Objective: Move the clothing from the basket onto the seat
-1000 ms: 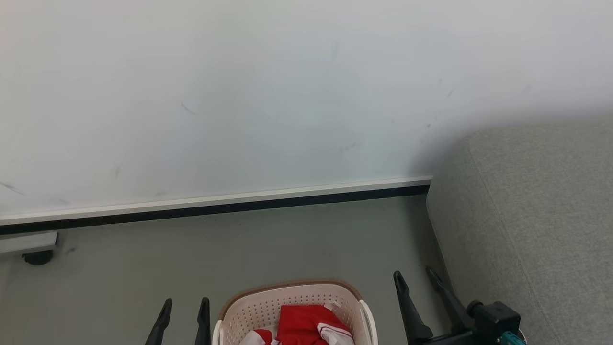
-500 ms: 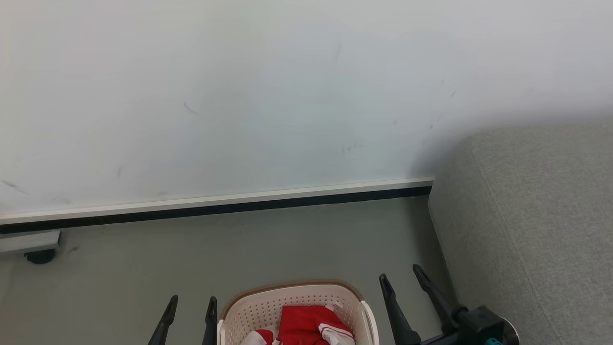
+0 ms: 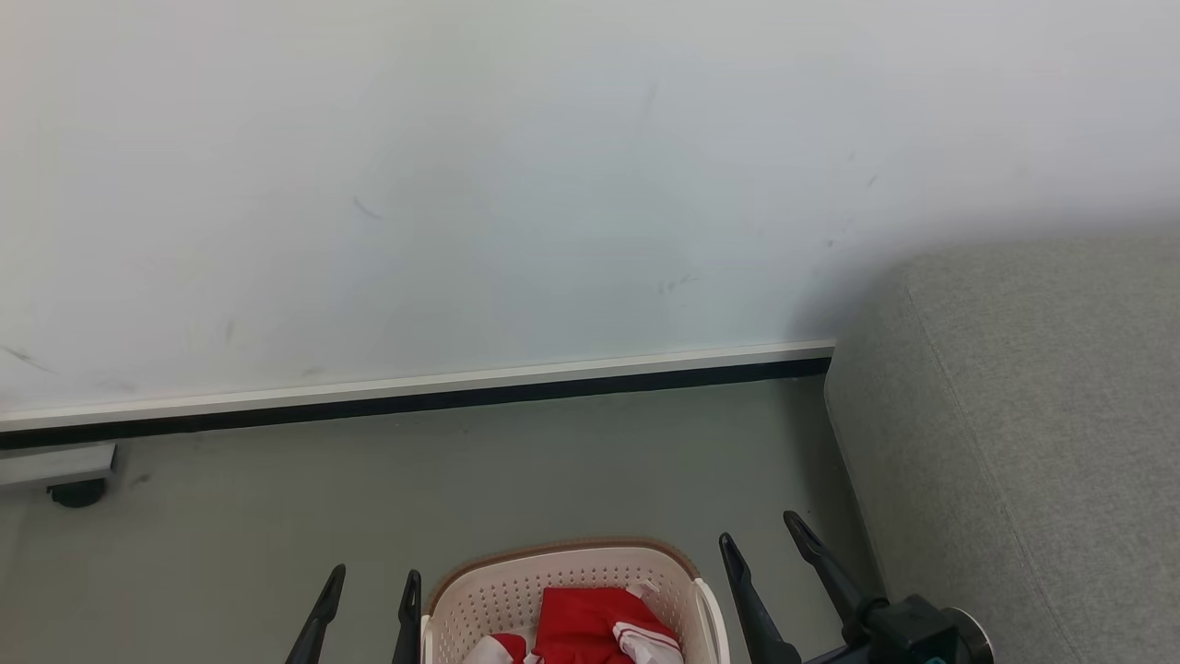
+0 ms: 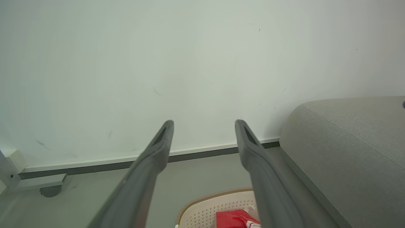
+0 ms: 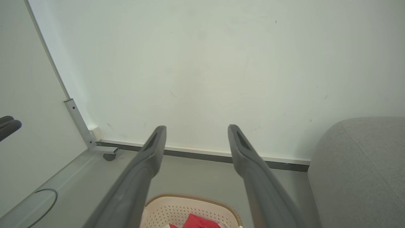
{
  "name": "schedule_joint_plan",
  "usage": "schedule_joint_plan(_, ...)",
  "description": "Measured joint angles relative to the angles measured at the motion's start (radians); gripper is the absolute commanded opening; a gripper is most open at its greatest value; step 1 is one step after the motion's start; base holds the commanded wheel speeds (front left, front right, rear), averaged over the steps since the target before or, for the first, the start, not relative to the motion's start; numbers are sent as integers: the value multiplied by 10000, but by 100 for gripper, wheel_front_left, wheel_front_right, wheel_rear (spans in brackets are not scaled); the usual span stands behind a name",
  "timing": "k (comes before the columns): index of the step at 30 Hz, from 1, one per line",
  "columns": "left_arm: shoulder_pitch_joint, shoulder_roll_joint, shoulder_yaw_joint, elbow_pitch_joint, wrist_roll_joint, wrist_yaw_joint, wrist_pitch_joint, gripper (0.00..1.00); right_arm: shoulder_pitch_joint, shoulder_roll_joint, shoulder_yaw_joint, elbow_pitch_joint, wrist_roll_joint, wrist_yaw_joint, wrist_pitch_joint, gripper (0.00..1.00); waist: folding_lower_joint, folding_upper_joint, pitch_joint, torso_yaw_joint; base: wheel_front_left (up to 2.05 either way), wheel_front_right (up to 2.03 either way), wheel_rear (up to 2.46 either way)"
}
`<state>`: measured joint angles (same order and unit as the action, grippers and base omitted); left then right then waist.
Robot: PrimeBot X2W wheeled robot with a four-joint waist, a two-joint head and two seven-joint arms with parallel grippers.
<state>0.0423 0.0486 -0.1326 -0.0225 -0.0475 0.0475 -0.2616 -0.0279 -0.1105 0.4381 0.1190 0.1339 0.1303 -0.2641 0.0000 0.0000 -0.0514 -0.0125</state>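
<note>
1. The clothing [image 3: 581, 622] lies bunched in the basket [image 3: 479, 595], which stands on the floor [image 3: 553, 461] at the near edge, left of the seat [image 3: 1032, 415].
2. The left hand [image 3: 374, 575] and right hand [image 3: 761, 528] flank the basket, fingers apart and empty, probably poised to reach in.
3. The seat stands just right of the basket, so the carry looks short.

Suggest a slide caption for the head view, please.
Open left gripper and right gripper flank the basket of clothing, beside the seat.

Grey floor [image 3: 553, 461] carries basket [image 3: 479, 599] centre, seat [image 3: 1014, 415] at right, castered frame foot [image 3: 55, 466] far left.
</note>
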Motion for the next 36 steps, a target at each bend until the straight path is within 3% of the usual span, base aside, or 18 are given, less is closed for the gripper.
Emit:
schedule_joint_plan(18,-17,0,-119,548,-113,-305,-2,100,-31,12,-27,-96,4,0,-2,100,0,0,304,-71,0,0,0)
schedule_joint_plan(27,-424,2,-320,1565,-203,-828,-2,100,-489,44,-6,-387,-27,0,-2,100,0,1,908,-329,0,0,0)
schedule_joint_plan(36,-1824,2,-545,2522,-61,-1312,-4,100,-1619,117,44,-826,-236,0,-2,100,1,1,2129,-643,0,0,0)
